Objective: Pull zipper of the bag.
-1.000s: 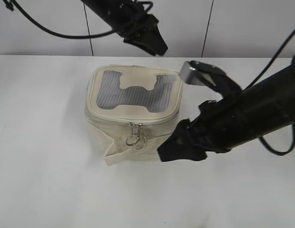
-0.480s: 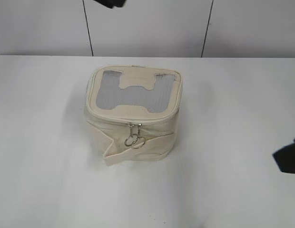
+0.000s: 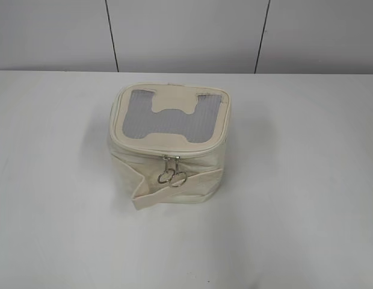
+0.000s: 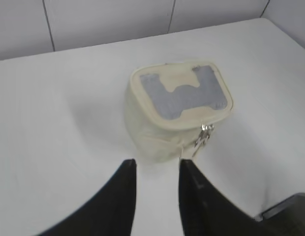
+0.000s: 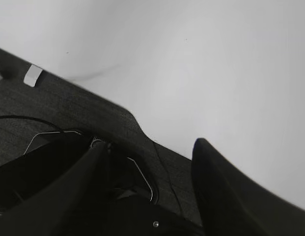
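The cream-white bag stands alone in the middle of the white table, cream top with a grey mesh bone-shaped panel. Its zipper runs round the top rim, and two silver ring pulls hang together at the front. A wide cream strap crosses the front side. No arm shows in the exterior view. In the left wrist view my left gripper is open and empty, well back from the bag. In the right wrist view my right gripper is open and empty, over the table's edge; the bag is out of view there.
A white tiled wall rises behind the table. In the right wrist view a dark base with cables lies below the white table's edge.
Both arms have drawn back out of the exterior view: the left one left at the top, the right one left at the right edge. The bag has stayed in place.
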Robot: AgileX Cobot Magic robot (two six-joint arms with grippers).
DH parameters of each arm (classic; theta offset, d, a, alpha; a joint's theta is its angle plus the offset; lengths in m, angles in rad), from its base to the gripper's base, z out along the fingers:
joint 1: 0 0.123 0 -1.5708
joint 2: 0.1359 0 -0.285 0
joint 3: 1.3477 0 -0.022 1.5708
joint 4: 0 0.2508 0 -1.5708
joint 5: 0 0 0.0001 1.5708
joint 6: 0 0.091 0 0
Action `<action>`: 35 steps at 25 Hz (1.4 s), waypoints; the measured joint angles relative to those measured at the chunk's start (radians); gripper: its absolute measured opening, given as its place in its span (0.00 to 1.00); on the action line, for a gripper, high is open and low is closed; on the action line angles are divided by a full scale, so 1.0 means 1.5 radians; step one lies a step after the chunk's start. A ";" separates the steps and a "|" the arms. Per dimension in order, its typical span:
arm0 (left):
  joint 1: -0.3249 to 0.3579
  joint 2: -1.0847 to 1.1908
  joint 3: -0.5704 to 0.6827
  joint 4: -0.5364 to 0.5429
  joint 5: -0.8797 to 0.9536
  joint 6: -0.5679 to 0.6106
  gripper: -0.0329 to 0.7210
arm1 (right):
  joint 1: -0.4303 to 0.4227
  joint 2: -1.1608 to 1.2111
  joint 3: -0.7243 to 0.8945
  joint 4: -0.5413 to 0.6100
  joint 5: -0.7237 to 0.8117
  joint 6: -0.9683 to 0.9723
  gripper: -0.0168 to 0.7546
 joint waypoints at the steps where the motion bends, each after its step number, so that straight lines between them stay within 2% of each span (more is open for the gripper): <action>1: 0.000 -0.050 0.026 0.005 0.019 -0.008 0.41 | 0.000 -0.022 0.005 -0.006 0.006 0.004 0.57; 4: 0.000 -0.172 0.115 0.015 0.067 -0.018 0.49 | 0.000 -0.083 0.029 -0.012 0.010 0.011 0.62; 9: 0.000 -0.330 0.203 0.031 0.078 -0.022 0.51 | 0.000 -0.211 0.056 -0.025 0.012 0.012 0.65; 15: 0.001 -0.346 0.219 0.034 0.057 -0.002 0.51 | -0.001 -0.285 0.063 -0.049 0.000 0.001 0.65; 22: 0.001 -0.349 0.219 0.028 0.056 0.013 0.49 | -0.001 -0.285 0.092 -0.053 -0.089 0.001 0.65; 31: 0.001 -0.349 0.219 0.028 0.056 0.014 0.46 | -0.001 -0.285 0.093 -0.054 -0.095 0.003 0.61; 33: 0.018 -0.349 0.219 0.028 0.056 0.014 0.46 | -0.006 -0.285 0.093 -0.054 -0.095 0.003 0.61; 35: 0.075 -0.349 0.219 0.028 0.056 0.015 0.46 | -0.033 -0.285 0.093 -0.053 -0.095 0.003 0.61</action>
